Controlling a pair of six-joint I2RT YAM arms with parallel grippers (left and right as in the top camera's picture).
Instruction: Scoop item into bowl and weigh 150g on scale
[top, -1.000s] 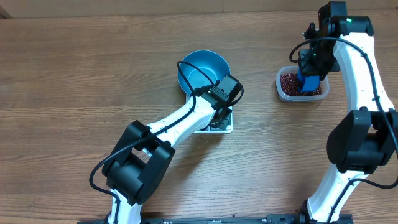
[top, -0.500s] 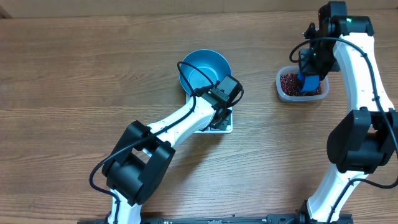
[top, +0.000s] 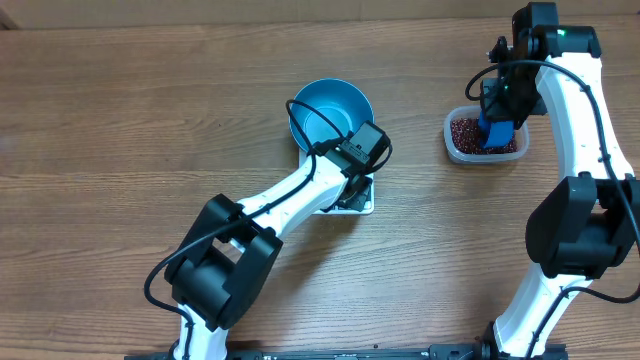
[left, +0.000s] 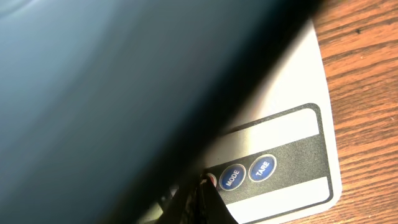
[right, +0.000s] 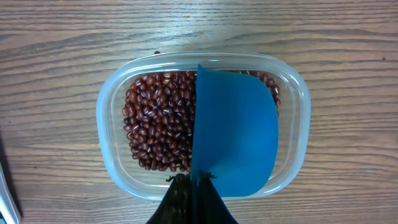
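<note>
The blue bowl (top: 328, 112) stands on the white scale (top: 366, 206); in the left wrist view its dark underside (left: 112, 93) hangs over the scale's panel (left: 286, 196). My left gripper (left: 207, 183) is shut, and its tips touch a small round button just left of MODE. It sits at the scale's front edge (top: 352, 190). The red-brown beans (right: 158, 124) lie in a clear tub (right: 109, 118). My right gripper (right: 194, 177) is shut on a blue scoop (right: 236, 137), which hangs over the right half of the tub. The bowl looks empty from overhead.
The tub (top: 450, 140) stands on the wooden table at the right, apart from the scale. The TARE button (left: 263, 168) is right of MODE (left: 232, 177). Bare wood lies around the tub and the scale.
</note>
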